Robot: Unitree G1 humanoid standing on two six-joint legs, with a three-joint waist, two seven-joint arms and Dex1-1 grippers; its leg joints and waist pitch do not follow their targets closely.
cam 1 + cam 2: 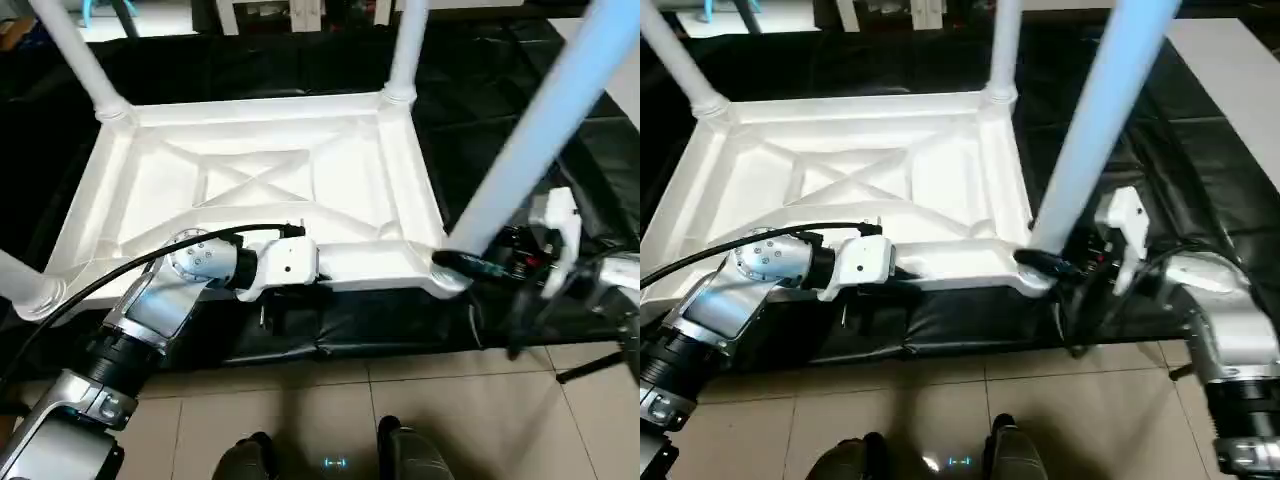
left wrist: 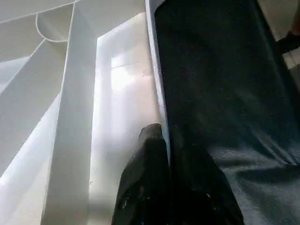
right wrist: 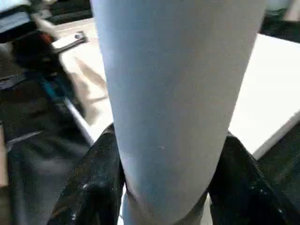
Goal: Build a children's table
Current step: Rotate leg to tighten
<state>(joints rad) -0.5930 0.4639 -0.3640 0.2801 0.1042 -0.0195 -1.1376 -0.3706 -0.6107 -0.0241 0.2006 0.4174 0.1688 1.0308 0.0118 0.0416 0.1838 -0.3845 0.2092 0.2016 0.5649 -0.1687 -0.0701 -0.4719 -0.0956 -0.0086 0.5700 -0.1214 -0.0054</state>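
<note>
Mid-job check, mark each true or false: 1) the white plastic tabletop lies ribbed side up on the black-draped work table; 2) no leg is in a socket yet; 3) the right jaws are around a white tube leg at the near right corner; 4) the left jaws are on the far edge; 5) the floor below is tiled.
1) True: the white plastic tabletop shows its X-ribbed underside, on the black-draped work table.
2) False: white tube legs stand in the far corner sockets.
3) True: the right gripper straddles the near right leg.
4) False: the left gripper pinches the tabletop's near edge.
5) True: the beige tiled floor.
</note>
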